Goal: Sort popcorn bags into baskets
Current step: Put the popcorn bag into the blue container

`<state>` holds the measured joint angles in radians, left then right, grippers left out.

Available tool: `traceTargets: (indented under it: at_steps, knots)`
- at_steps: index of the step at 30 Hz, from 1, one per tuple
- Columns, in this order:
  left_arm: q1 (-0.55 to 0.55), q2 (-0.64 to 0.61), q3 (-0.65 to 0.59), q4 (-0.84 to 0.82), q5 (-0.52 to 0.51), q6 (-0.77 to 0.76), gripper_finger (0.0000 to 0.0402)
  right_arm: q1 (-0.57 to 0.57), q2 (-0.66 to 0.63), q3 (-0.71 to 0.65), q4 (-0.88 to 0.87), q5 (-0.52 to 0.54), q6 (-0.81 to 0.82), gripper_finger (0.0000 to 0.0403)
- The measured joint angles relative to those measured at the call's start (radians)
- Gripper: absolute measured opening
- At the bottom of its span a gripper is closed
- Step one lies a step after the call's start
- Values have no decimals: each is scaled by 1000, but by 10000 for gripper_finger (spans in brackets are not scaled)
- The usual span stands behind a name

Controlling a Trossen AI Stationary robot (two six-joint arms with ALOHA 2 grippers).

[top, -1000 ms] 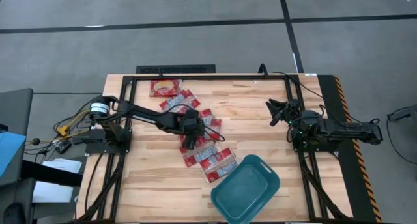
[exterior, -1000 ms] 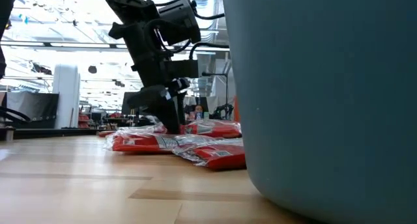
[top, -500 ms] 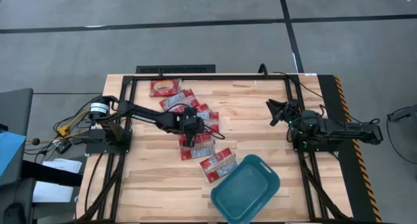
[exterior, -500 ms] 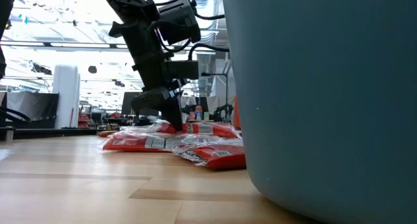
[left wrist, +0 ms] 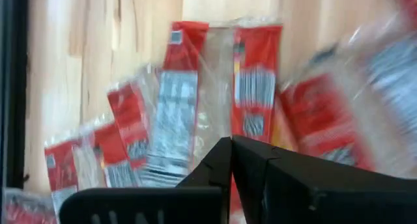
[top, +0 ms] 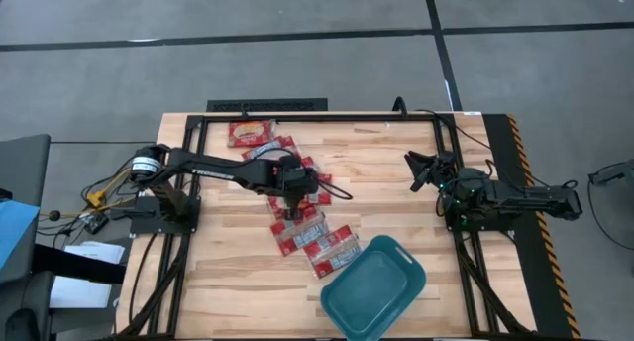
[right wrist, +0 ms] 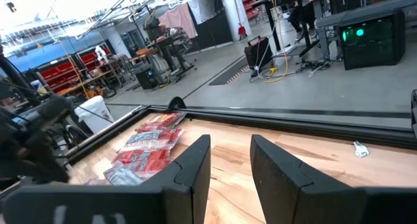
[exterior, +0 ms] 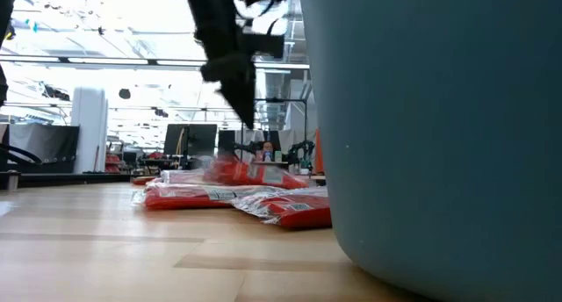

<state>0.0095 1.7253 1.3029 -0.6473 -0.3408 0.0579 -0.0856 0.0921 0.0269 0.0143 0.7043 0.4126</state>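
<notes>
Several red popcorn bags (top: 309, 234) lie flat in a slanting row on the wooden table, from the far left (top: 251, 133) down toward the teal tub (top: 373, 286). They also show in the low view (exterior: 219, 194) and the left wrist view (left wrist: 176, 107). My left gripper (top: 294, 211) hangs above the middle of the row, with its fingers shut together (left wrist: 231, 143) and nothing between them. In the low view its tip (exterior: 248, 122) is clear above the bags. My right gripper (top: 421, 170) waits open (right wrist: 228, 165) at the table's right side.
The tub stands at the near edge, right of the row, and its wall fills the right of the low view (exterior: 430, 135). A black frame rail (top: 327, 116) runs along the table's far edge. Bare wood lies between the row and my right arm.
My left gripper has risen from the bags in the middle of the row to well above them, drifting slightly toward the table's right. One bag under it shows blurred in the low view, having shifted as the gripper left.
</notes>
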Motion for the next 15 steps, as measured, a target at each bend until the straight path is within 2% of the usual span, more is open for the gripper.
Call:
traceTargets:
  at_steps: [6, 11, 15]
  knots:
    - [-41, -17, 79, -71, 2, -19, 0, 0, 0, 0, 0, 0, 14, 127]
    - [-57, -40, 89, -89, -7, -20, 2, -1, 0, -1, 1, -9, 40, 133]
    - [-24, -64, 89, -165, -8, -35, 28, -1, 20, -1, -1, -49, 40, 143]
